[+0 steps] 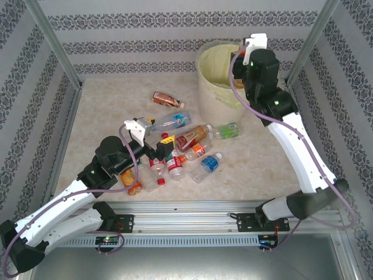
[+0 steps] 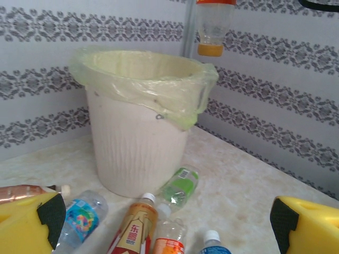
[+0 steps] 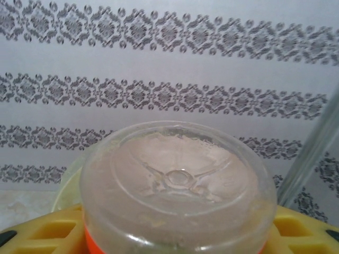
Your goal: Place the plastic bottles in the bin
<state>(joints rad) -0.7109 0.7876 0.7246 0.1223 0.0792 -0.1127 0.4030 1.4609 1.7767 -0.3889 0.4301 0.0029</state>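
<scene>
The bin (image 1: 217, 81) is a cream bucket with a pale green bag, standing at the back right. My right gripper (image 1: 240, 56) hangs over its rim, shut on an orange-labelled bottle (image 3: 177, 185) whose clear base faces the wrist camera. The left wrist view has that bottle (image 2: 214, 26) hanging cap down above the bin (image 2: 137, 143). My left gripper (image 1: 157, 129) is open above the pile of plastic bottles (image 1: 183, 151). Between its yellow fingers (image 2: 32, 222) lie a red-gold bottle (image 2: 132, 230), an orange-labelled one (image 2: 169, 235) and a green one (image 2: 180, 188).
A brown bottle (image 1: 166, 100) lies apart, behind the pile. Patterned walls and metal posts (image 1: 55, 41) close in the table on three sides. A metal rail (image 1: 192, 219) runs along the near edge by the arm bases.
</scene>
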